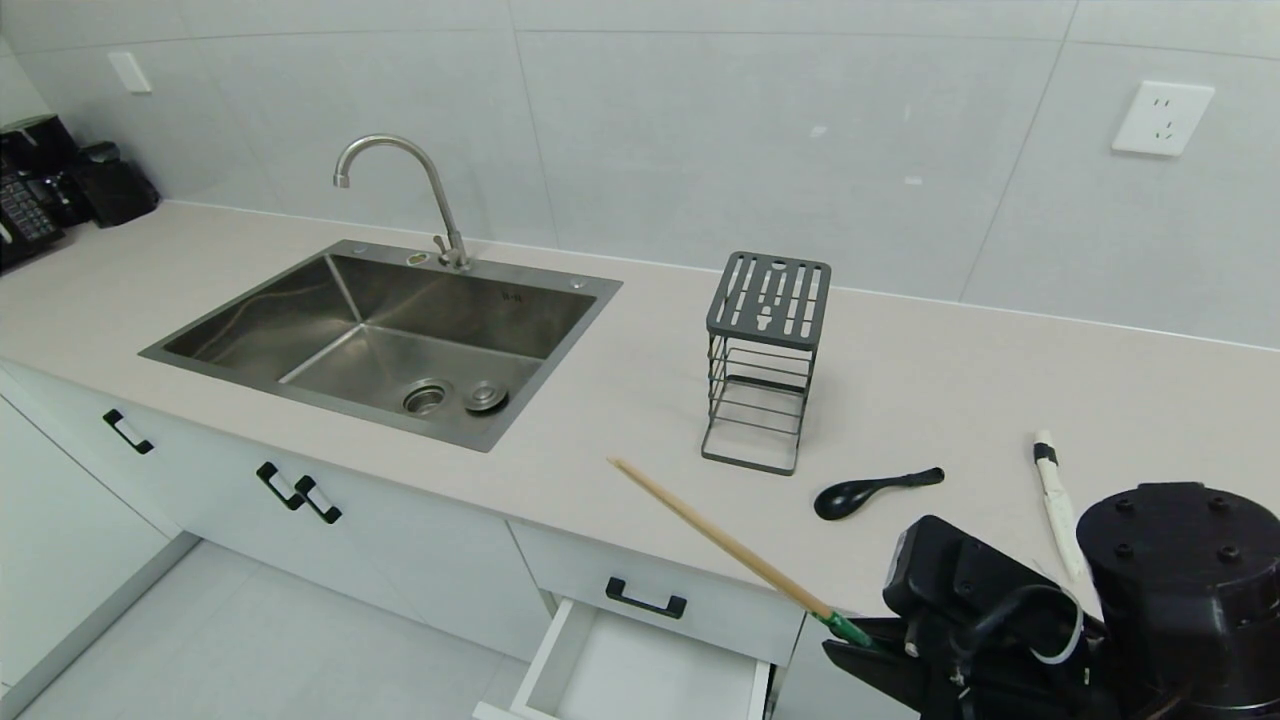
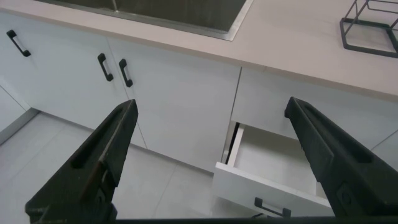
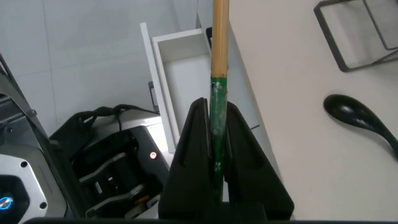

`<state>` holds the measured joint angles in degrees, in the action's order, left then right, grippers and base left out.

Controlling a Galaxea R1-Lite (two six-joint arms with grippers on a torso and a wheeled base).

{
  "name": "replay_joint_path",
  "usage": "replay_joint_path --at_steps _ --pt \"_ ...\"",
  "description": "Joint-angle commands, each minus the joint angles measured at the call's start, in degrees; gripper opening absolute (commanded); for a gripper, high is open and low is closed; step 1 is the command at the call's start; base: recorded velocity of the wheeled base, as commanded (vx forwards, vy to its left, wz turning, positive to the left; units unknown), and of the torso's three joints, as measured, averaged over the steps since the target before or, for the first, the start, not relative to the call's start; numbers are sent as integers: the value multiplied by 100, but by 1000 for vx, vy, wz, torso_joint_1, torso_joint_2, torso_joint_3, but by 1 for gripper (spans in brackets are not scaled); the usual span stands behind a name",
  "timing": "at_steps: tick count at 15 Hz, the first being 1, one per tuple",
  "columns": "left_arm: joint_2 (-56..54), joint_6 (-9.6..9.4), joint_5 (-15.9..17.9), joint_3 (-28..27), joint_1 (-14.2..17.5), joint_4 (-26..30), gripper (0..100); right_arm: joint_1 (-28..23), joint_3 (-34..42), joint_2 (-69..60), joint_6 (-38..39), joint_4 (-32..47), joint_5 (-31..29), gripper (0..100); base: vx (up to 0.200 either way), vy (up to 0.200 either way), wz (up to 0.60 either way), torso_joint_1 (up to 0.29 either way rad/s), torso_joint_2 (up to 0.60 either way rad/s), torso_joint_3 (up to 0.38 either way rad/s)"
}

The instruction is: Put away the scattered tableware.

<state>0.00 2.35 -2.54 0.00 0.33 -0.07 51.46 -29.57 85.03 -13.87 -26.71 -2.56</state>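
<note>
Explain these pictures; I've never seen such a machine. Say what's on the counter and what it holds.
It is a wheeled robot with two arms. The wide picture comes from its head camera; the other two from its wrists. The counter has a sink, a wire rack, a black spoon and a white utensil. The right gripper is shut on a wooden chopstick; the left gripper is open and empty, facing an open drawer.

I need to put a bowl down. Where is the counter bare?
Bare: the beige counter between the steel sink and the dark wire rack. Crowded: right of the rack, with the black spoon and white utensil.
</note>
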Motion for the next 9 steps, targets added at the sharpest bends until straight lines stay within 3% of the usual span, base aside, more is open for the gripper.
replay_joint_path --at_steps 1,9 --pt "0 2 -1 0 2 -1 100 -39 -4 40 -1 -18 10 0 0 0 0 0 0 0" --pt "0 2 -1 0 2 -1 100 -206 -145 -505 16 -142 265 0 0 0 0 0 0 0"
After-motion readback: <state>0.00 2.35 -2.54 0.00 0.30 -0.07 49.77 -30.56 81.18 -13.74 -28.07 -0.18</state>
